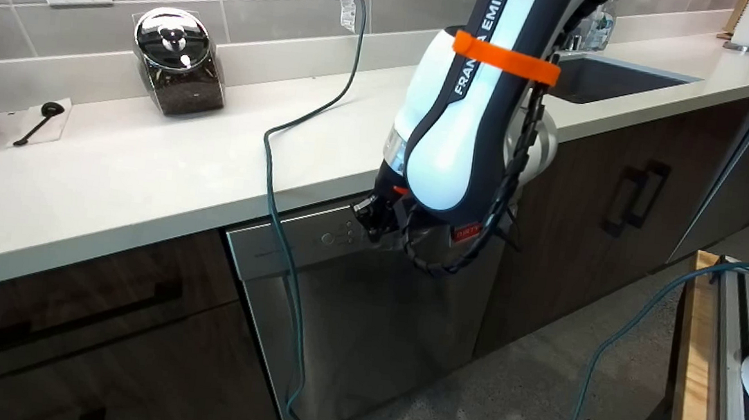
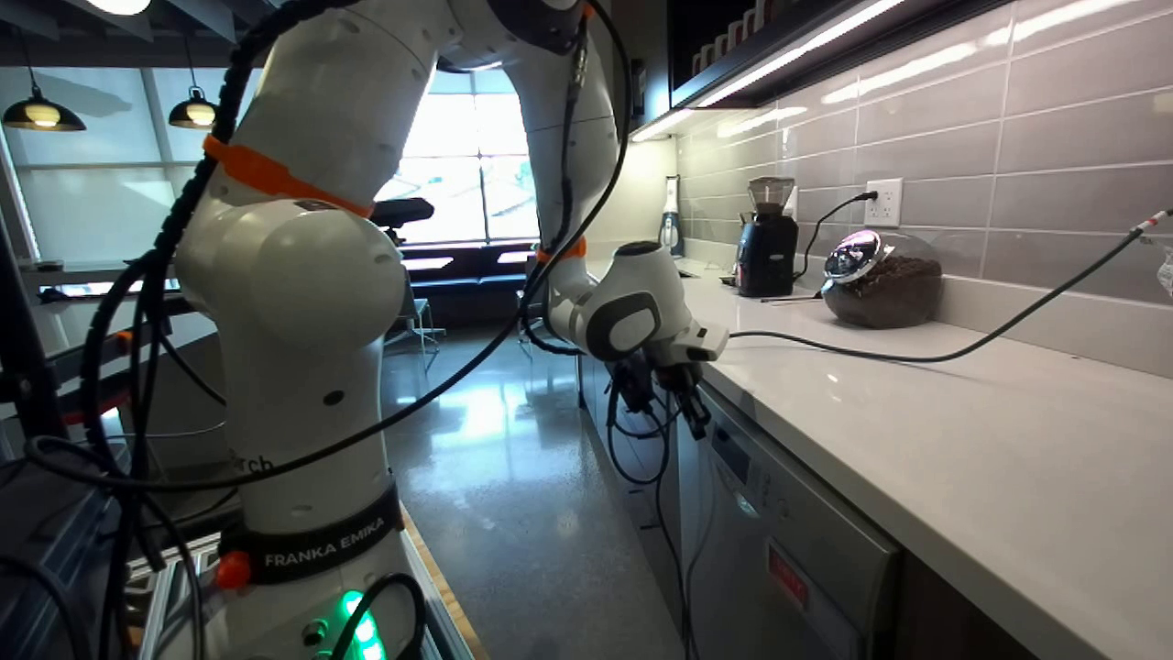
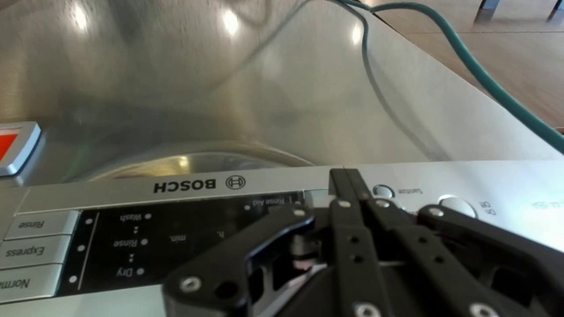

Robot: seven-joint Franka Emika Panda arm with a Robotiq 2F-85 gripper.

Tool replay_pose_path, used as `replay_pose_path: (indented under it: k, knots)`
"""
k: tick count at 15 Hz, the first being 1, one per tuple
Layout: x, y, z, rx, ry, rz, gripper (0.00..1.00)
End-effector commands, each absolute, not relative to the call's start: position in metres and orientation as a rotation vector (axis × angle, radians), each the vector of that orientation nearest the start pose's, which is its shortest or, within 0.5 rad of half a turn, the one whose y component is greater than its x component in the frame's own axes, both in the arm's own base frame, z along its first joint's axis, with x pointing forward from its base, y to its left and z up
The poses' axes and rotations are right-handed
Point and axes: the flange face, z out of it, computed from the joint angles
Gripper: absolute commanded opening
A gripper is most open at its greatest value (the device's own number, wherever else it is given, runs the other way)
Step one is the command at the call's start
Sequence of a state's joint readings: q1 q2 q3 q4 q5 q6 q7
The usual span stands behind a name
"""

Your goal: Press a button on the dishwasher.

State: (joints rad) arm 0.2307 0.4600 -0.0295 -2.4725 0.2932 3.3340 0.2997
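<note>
The dishwasher point(image 1: 361, 334) has a steel front under the counter; it also shows in an exterior view point(image 2: 825, 522) and the wrist view point(image 3: 264, 97). In the wrist view its control strip appears upside down. It has a dark display point(image 3: 145, 246), a round Sanitize button point(image 3: 383, 191), a larger round On/Off button point(image 3: 458, 206) and rectangular buttons such as Express point(image 3: 35, 252). My gripper point(image 3: 346, 171) is shut and empty, its tips over the strip between the display and the Sanitize button. It also shows in both exterior views point(image 1: 366, 219) point(image 2: 698, 429). I cannot tell whether the tips touch the panel.
A green cable point(image 3: 476, 66) hangs before the dishwasher, also seen in an exterior view point(image 1: 271, 178). The counter point(image 1: 141, 178) overhangs the strip. A red sign point(image 2: 788, 576) is on the dishwasher front. A glass jar point(image 1: 181, 64) stands on the counter. Dark cabinets point(image 1: 574, 231) flank the dishwasher.
</note>
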Motion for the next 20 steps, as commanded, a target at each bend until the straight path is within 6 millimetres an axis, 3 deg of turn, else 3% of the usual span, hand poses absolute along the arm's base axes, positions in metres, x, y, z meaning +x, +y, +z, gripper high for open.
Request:
replay_pose_path:
  k: [1, 20]
  knots:
    - [0.4936, 0.0669, 0.1567, -2.922, 0.603, -0.602, 0.00]
    - [0.5033, 0.0670, 0.1523, -2.867, 0.700, -0.630, 0.00]
